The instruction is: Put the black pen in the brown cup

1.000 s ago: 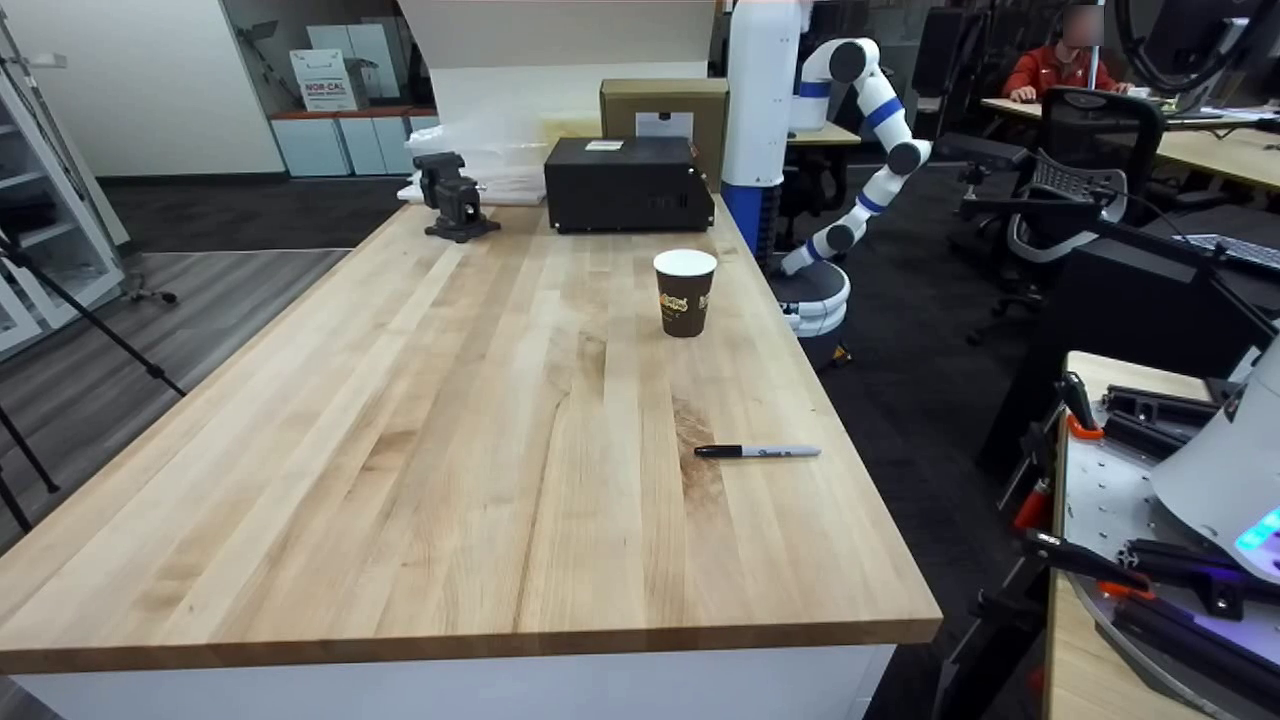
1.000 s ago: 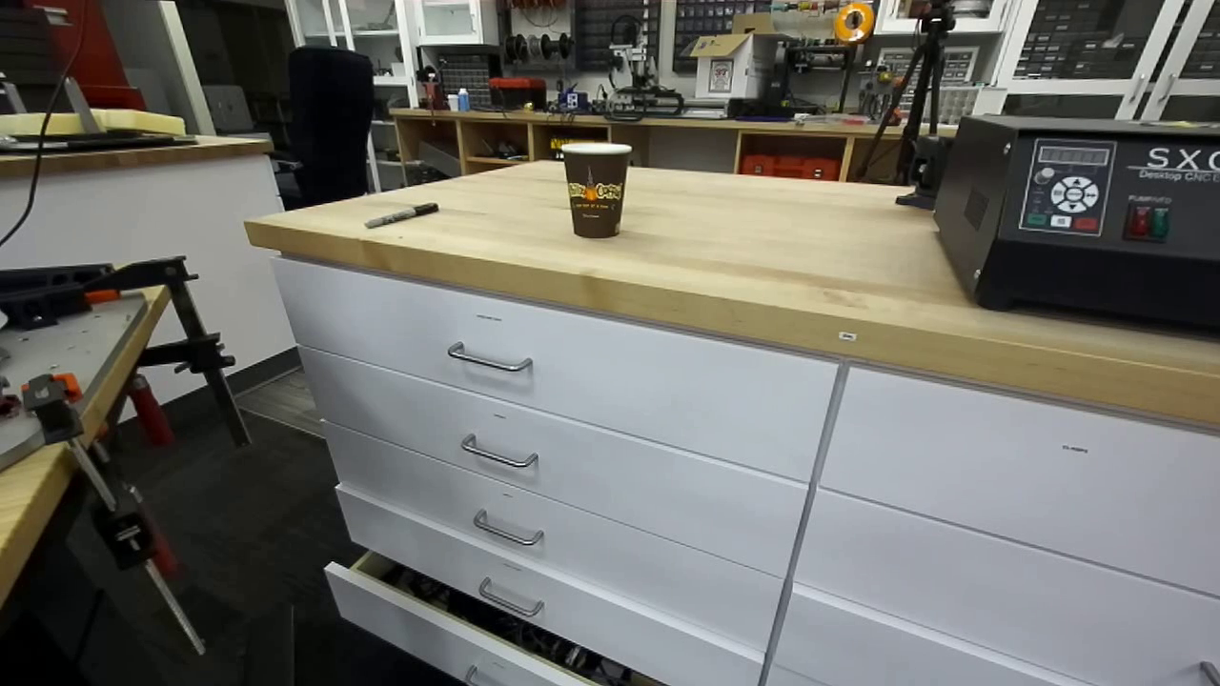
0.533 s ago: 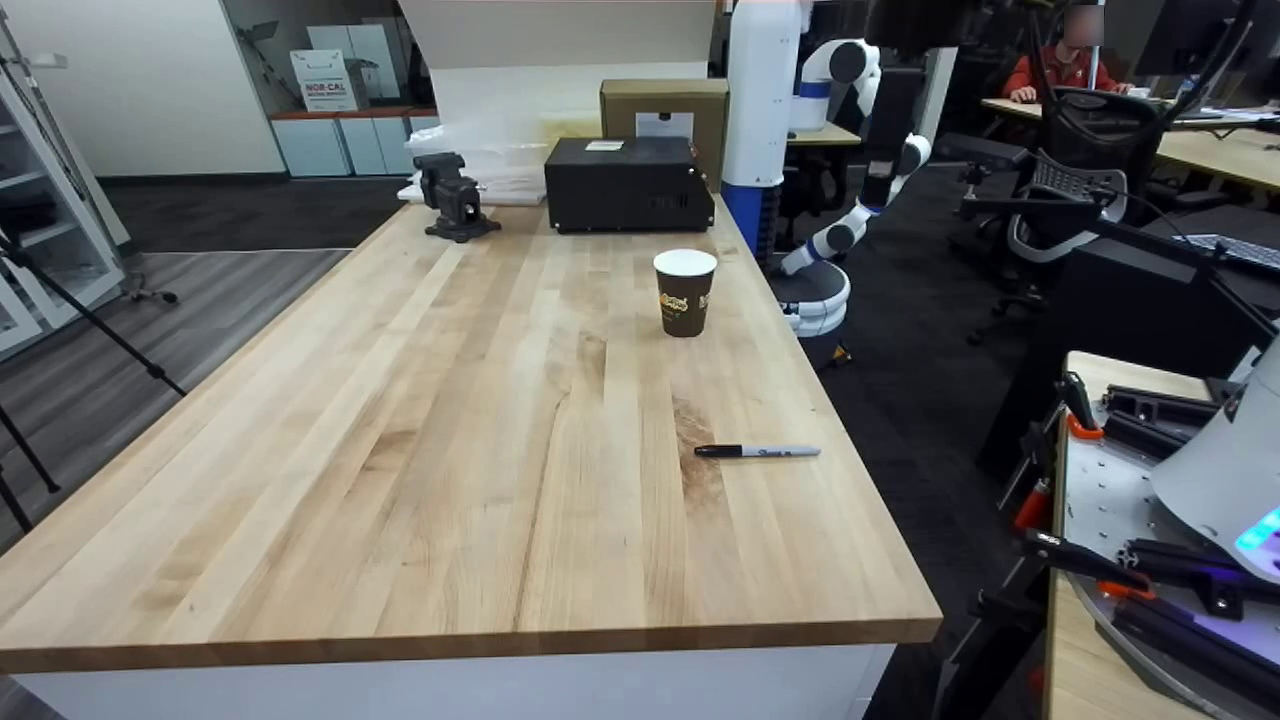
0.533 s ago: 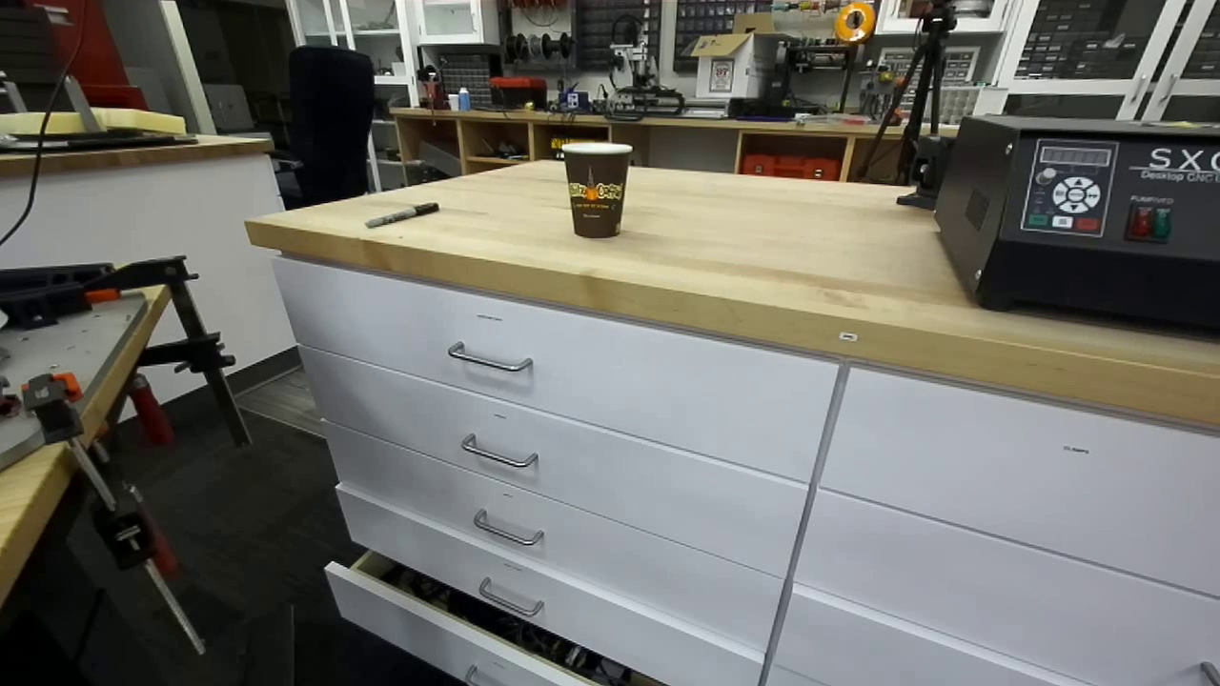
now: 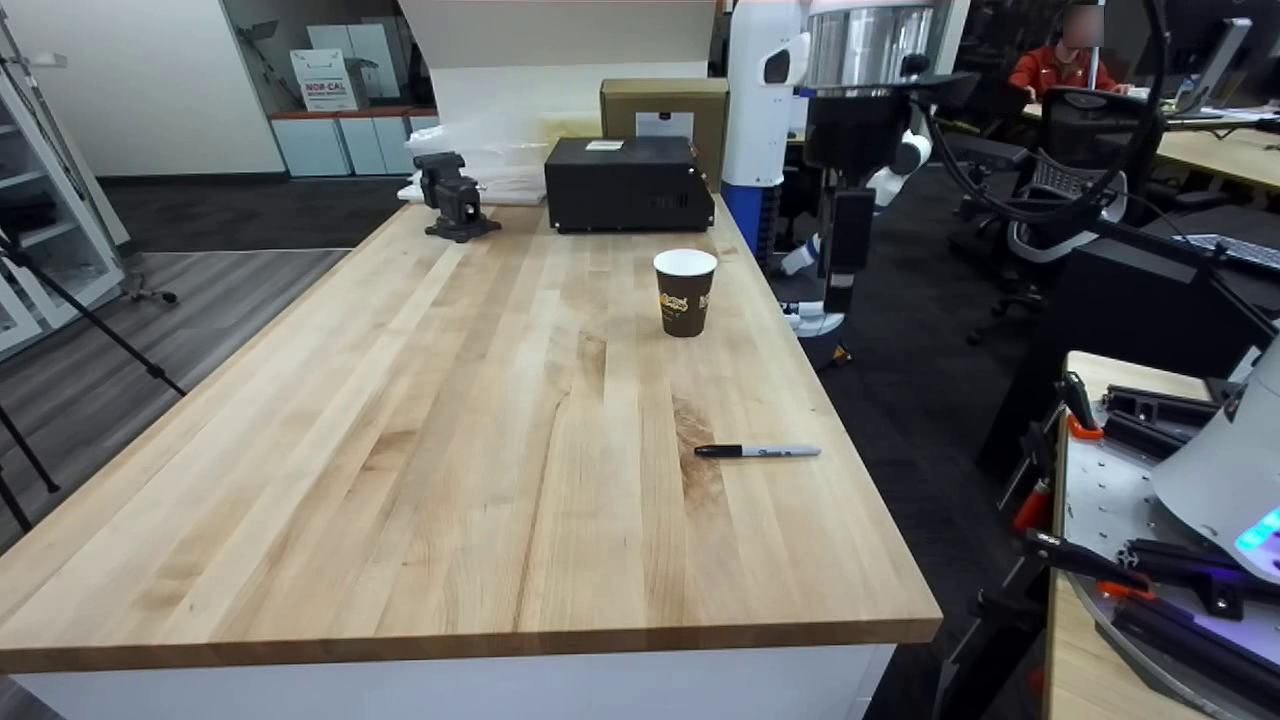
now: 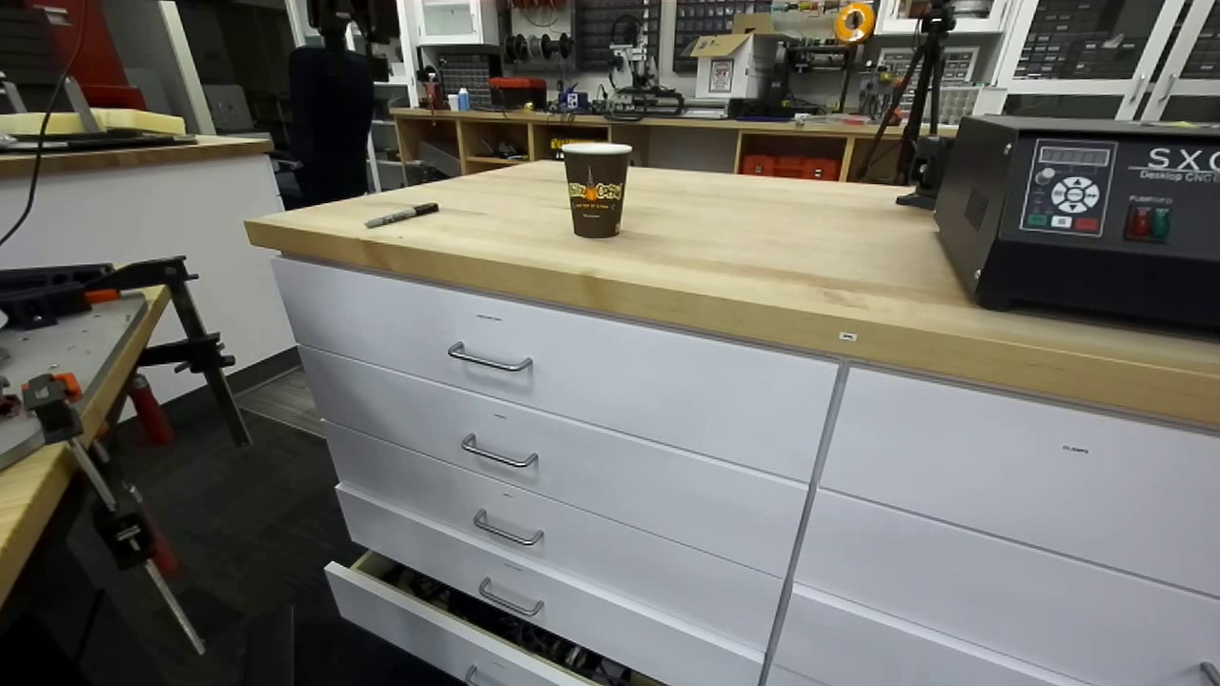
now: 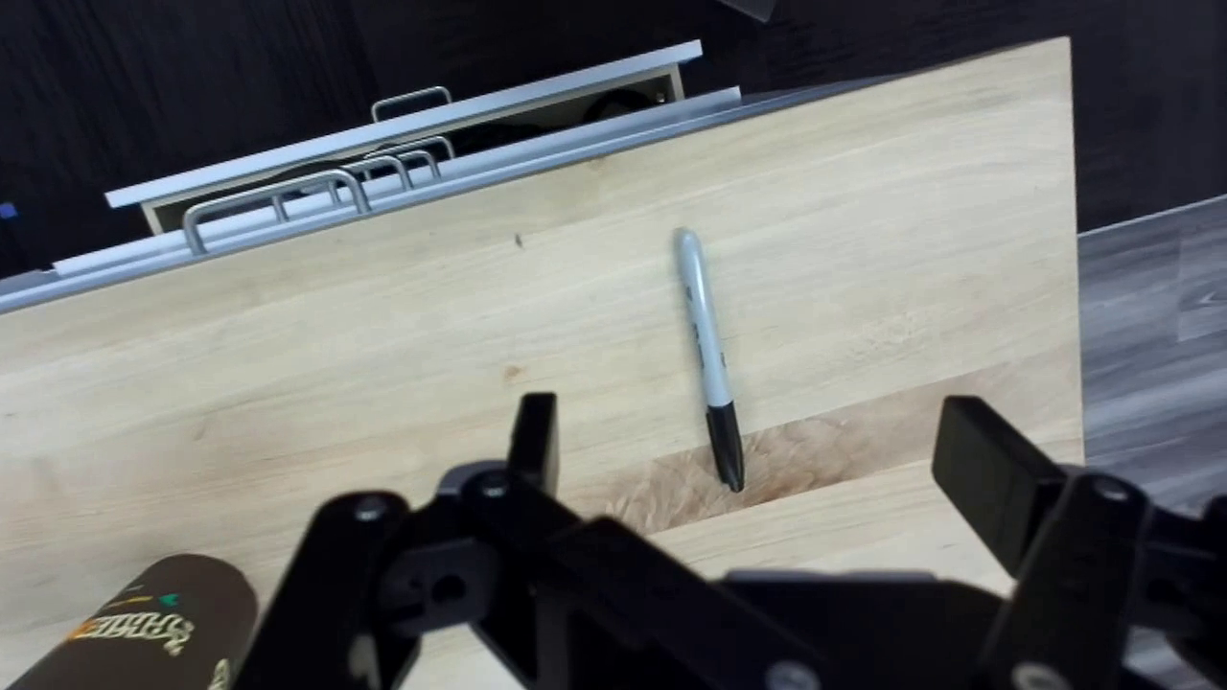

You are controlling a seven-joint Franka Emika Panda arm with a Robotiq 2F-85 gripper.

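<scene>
Your claw (image 7: 755,450) with fingers spread wide, the black pen (image 7: 707,335) lying on the table (image 7: 335,383), grey barrel, black cap, long axis near-vertical in your wrist view, capped end downward, brown cup (image 5: 684,300) upright, apart from it

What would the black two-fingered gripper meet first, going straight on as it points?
Likely the flat, pale wooden tabletop beside the slim grey pen with a black cap. In the wrist view the open gripper seems to straddle that pen; depth is unclear.
</scene>
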